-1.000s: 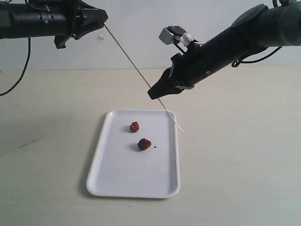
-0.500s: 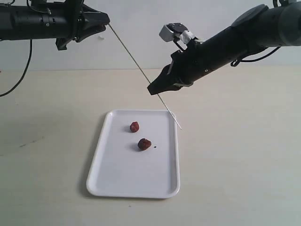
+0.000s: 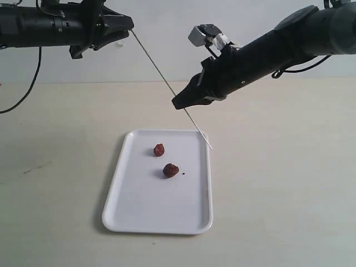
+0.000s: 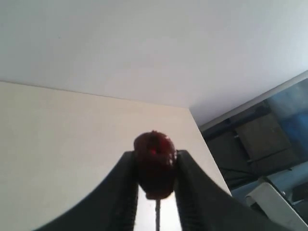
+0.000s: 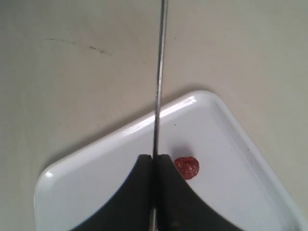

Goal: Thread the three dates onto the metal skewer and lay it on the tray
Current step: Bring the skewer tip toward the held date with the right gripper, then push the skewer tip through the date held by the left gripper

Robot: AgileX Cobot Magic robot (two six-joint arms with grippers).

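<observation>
We are threading the first date [image 4: 154,163], clamped in our left gripper [image 3: 128,23], onto the skewer [image 3: 156,67] pinched in our right gripper [image 3: 179,103] above the tray [image 3: 139,217], where two dates [image 3: 159,149] are lying, so next, we reckon, we are needing a straight push along it.

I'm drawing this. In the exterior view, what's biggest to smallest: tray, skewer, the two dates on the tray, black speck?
1. tray
2. metal skewer: long, but far thinner
3. two dates: the front one looks bigger
4. black speck
</observation>
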